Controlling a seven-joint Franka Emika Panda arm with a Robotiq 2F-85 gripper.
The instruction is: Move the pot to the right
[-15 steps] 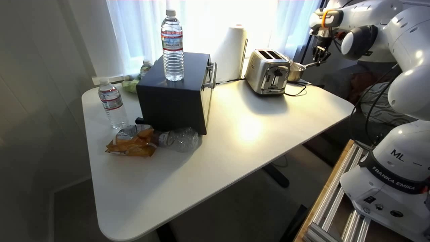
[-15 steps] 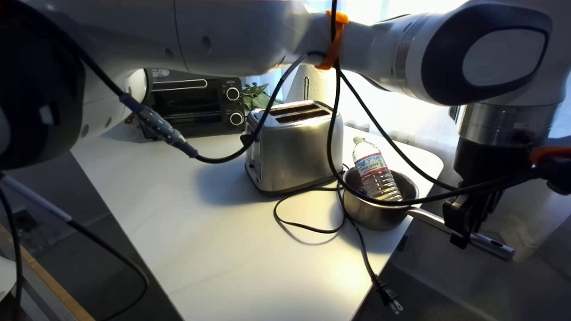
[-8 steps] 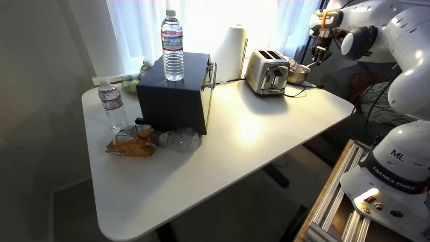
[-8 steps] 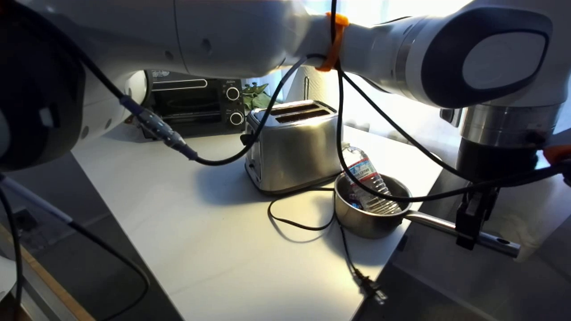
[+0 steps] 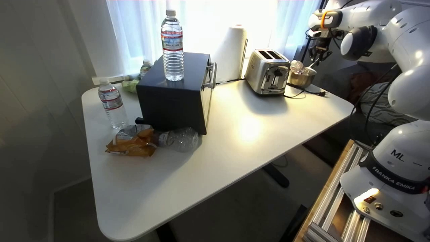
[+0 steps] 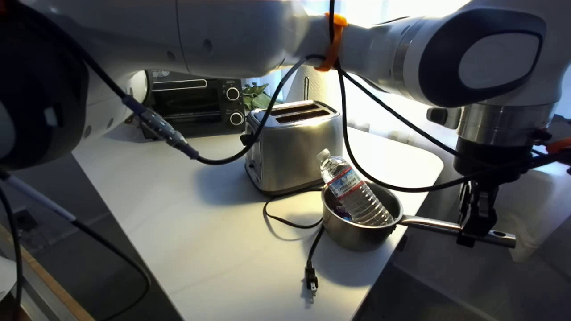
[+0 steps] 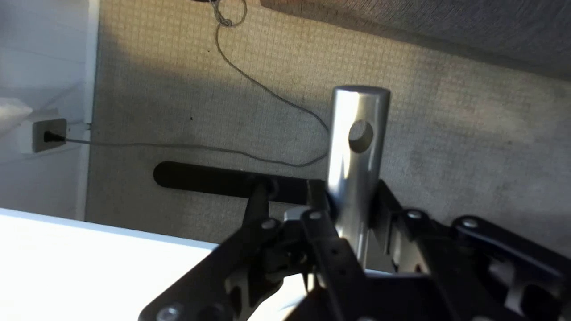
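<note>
Pot (image 6: 359, 237), round, greyish metal, beside the toaster (image 6: 296, 151), its handle (image 7: 352, 171) projecting past the edge of the table (image 6: 200, 249); base contact with it uncertain. Gripper (image 7: 351, 196) closed to the handle's width, clasping it just short of the drilled tip. Judged rigid, slick and front-heavy, the leaning bottle (image 6: 357, 196) inside adding weight: best held firmly, nearer the handle's root.

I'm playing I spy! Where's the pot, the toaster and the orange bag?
Pot (image 6: 357, 237): in an exterior view, on its outer wall.
Toaster (image 6: 296, 151): in an exterior view, on its long metal side.
Orange bag (image 5: 133, 143): in an exterior view, on its crumpled middle.
</note>
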